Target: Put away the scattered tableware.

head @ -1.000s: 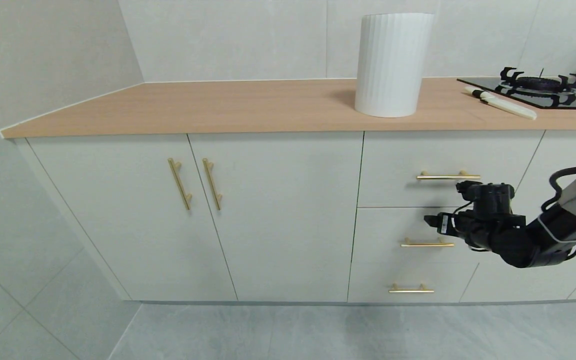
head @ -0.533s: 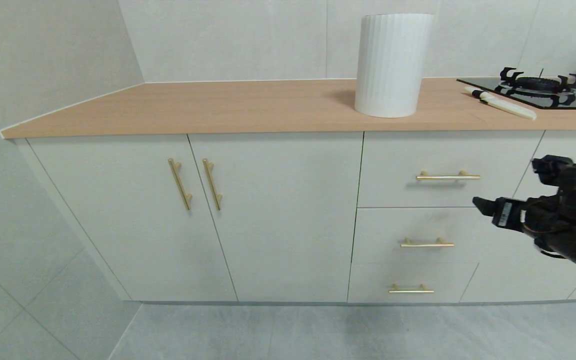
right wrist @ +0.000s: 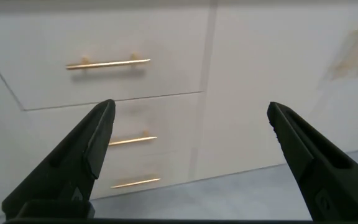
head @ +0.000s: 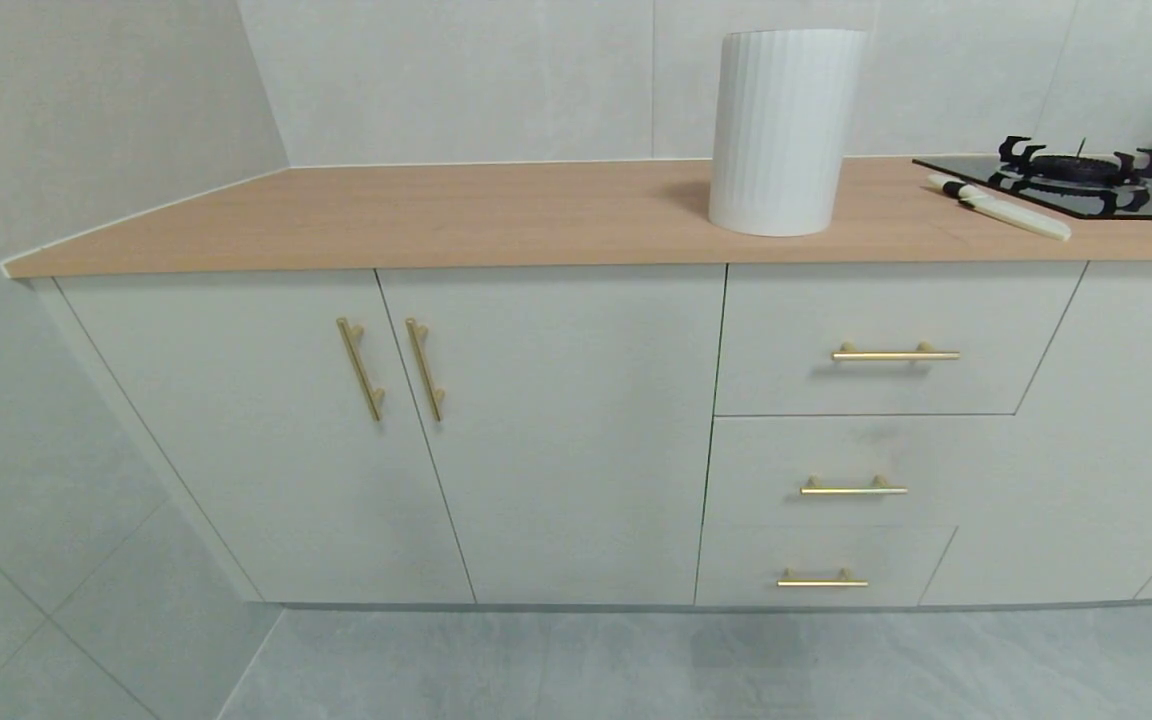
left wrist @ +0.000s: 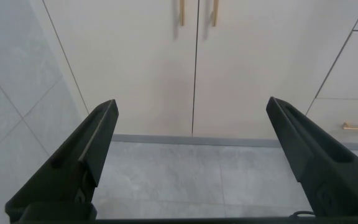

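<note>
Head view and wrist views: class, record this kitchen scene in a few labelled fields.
Countertop: pale wooden countertop carrying a tall white ribbed cylinder and a cream knife at the black gas hob edge
Storage: three grey drawers, brass bar handles, all shut
Left end effector: open, facing grey double cabinet doors
Right end effector: open, facing the drawers

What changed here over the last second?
The right gripper, open and empty, drew back from the drawers toward the robot's right; it took hold of nothing. The drawers are shut as before, and the white canister and knife on the counter have not moved.
</note>
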